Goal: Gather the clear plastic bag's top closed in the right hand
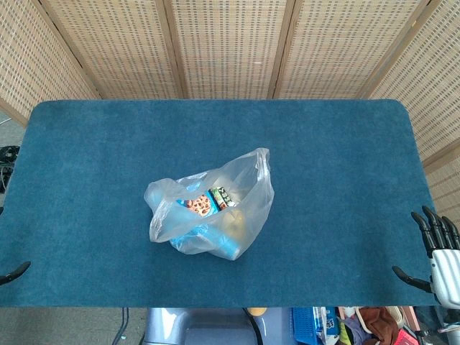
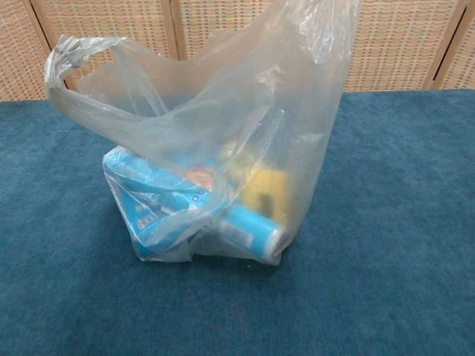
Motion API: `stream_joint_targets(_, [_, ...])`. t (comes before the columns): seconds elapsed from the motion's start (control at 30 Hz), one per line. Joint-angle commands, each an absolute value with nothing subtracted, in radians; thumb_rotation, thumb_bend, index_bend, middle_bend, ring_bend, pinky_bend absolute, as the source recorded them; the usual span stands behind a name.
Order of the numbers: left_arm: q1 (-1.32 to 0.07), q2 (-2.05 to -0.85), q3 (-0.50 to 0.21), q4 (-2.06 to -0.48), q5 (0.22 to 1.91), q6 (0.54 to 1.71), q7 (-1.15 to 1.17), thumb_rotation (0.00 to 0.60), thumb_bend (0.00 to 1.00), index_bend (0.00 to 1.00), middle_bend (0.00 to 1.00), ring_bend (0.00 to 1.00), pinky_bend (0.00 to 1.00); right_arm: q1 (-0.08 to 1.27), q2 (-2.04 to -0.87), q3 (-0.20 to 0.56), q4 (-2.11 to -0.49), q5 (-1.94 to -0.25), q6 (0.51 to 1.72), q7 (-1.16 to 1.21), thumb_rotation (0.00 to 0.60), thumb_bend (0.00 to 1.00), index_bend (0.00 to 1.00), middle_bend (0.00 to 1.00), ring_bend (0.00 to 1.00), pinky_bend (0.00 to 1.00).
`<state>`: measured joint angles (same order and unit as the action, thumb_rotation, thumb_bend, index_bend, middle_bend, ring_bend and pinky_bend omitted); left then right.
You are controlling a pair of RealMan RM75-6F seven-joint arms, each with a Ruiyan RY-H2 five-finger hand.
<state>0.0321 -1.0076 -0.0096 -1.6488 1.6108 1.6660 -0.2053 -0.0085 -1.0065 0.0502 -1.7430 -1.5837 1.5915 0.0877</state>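
Note:
A clear plastic bag (image 1: 215, 208) stands in the middle of the blue table (image 1: 93, 158), its top loose and gaping, with blue snack packs and a yellow item inside. In the chest view the bag (image 2: 215, 141) fills the frame, one handle loop up at the left and one flap up at the right. My right hand (image 1: 437, 250) hangs at the table's near right corner, fingers spread, holding nothing, far from the bag. Only a dark fingertip of my left hand (image 1: 14, 273) shows at the near left edge. Neither hand appears in the chest view.
Woven wicker screens (image 1: 230, 43) stand behind the table's far edge. Cluttered items (image 1: 338, 327) lie on the floor below the near edge.

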Motion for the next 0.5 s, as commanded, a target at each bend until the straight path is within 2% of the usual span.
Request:
stream_joint_targets(0.03, [0.031, -1.007, -0.011, -1.649, 1.607, 1.663, -0.207, 0.600, 0.14, 0.00, 0.00, 0.00, 0.00, -0.007, -1.006, 0.051, -1.744, -1.578, 1.587, 0.084, 0.600, 0.00, 0.00, 0.00, 0.00, 0.00])
stream_joint_targets(0.3, [0.030, -1.004, -0.013, -1.651, 1.600, 1.657, -0.209, 0.600, 0.14, 0.00, 0.00, 0.00, 0.00, -0.009, -1.006, 0.054, -1.746, -1.577, 1.594, 0.087, 0.600, 0.00, 0.00, 0.00, 0.00, 0.00])
stream_joint_targets(0.5, [0.032, -1.004, -0.014, -1.651, 1.597, 1.661, -0.208, 0.600, 0.14, 0.00, 0.00, 0.00, 0.00, 0.026, -0.983, 0.060, -1.749, -1.573, 1.537, 0.187, 0.600, 0.00, 0.00, 0.00, 0.00, 0.00])
